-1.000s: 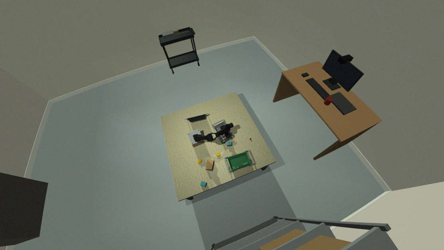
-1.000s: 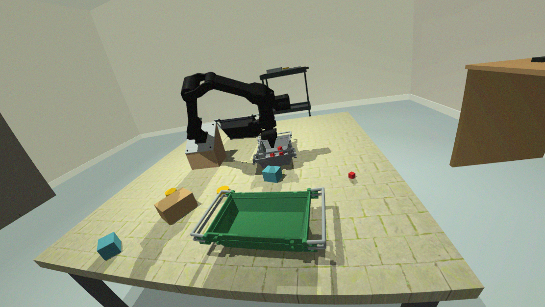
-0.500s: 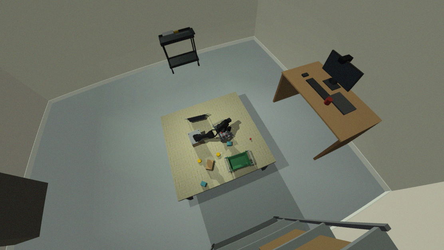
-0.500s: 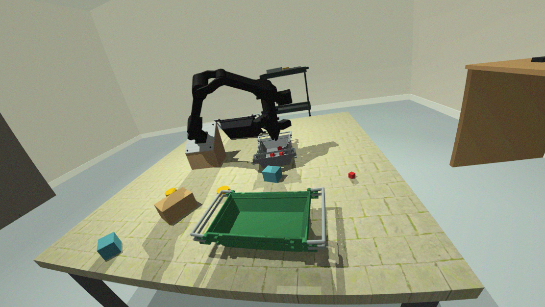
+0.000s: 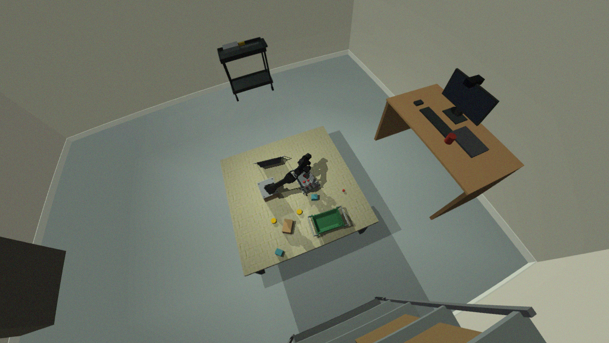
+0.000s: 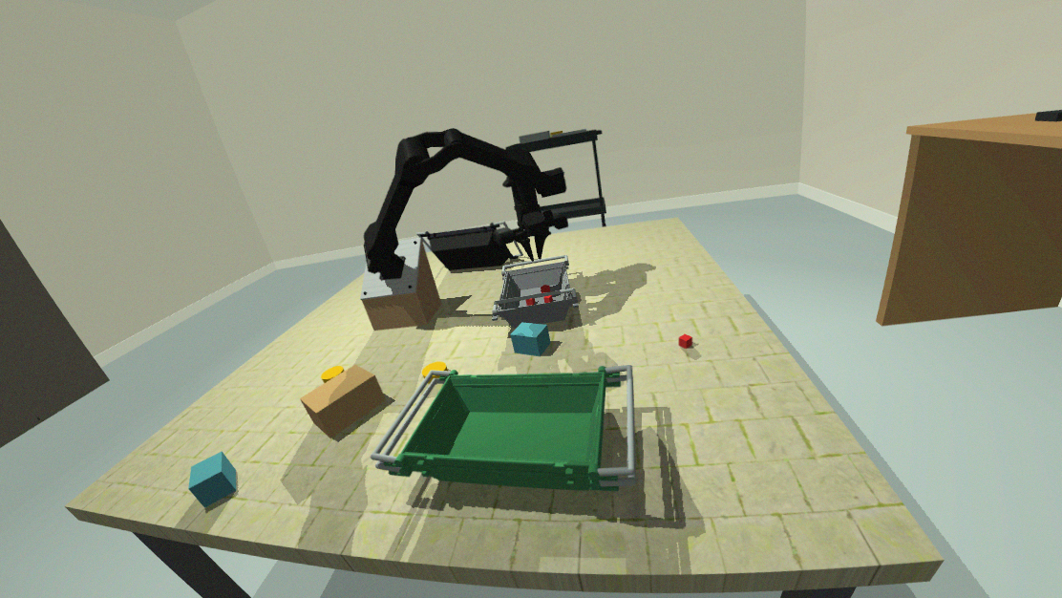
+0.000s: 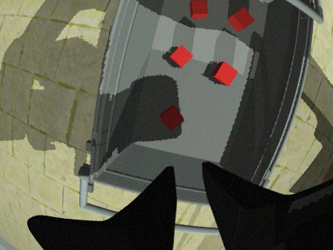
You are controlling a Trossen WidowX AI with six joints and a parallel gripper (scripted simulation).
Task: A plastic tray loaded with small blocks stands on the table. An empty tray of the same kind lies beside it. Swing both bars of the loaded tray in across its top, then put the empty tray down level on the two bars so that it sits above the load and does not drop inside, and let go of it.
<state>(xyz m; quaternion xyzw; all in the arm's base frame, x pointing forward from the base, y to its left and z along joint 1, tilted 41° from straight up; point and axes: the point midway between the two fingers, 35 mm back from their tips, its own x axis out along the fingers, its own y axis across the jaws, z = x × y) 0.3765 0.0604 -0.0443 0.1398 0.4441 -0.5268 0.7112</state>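
The grey tray (image 6: 531, 315) (image 7: 200, 130) stands upright with several red blocks (image 7: 224, 74) on its floor. Its near bar (image 6: 512, 300) (image 7: 306, 10) lies across the top near that end. Its far bar (image 7: 82, 196) is swung out beyond the far end wall. My gripper (image 6: 536, 260) (image 7: 188, 171) is open by a narrow gap, empty, above the far end of the grey tray. An empty green tray (image 5: 328, 220) (image 6: 509, 431) stands upright at the front, both bars out over its ends. An empty black tray (image 5: 270, 163) (image 6: 472, 248) stands tipped on its side at the back.
A teal block (image 5: 314, 197) (image 6: 529, 337) lies close before the grey tray, another teal block (image 6: 212, 479) at front left. A wooden block (image 5: 288, 226) (image 6: 341, 400) and two yellow discs lie left of the green tray. A loose red cube (image 5: 343, 190) (image 6: 685, 340) lies at right.
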